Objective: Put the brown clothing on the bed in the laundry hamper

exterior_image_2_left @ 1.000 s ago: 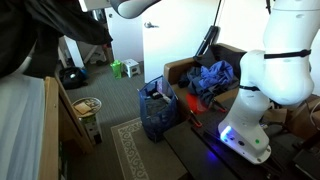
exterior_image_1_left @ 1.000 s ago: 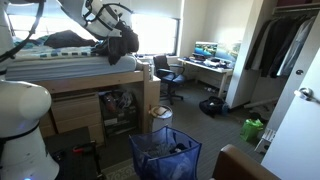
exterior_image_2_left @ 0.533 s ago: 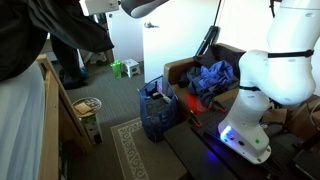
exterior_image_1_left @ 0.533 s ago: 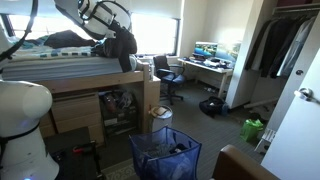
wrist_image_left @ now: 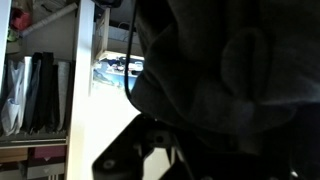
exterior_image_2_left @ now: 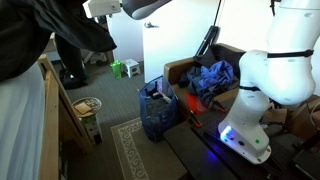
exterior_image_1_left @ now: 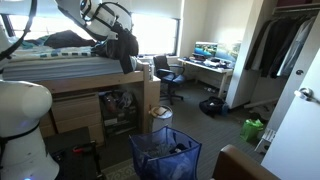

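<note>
The brown clothing is a dark bundle that hangs from my gripper at the end of the raised bed, well above the floor. In an exterior view the clothing drapes below the gripper at the top left. The gripper is shut on the clothing. In the wrist view the dark clothing fills most of the picture. The blue mesh laundry hamper stands on the floor below and beside the bed, and it also shows in an exterior view.
A wooden bed post and a small bin stand between bed and hamper. A desk with a monitor and an office chair are behind. The robot base and a couch with blue cloth lie beside the hamper.
The gripper and the hanging clothing have barely moved. The hamper has not moved.
</note>
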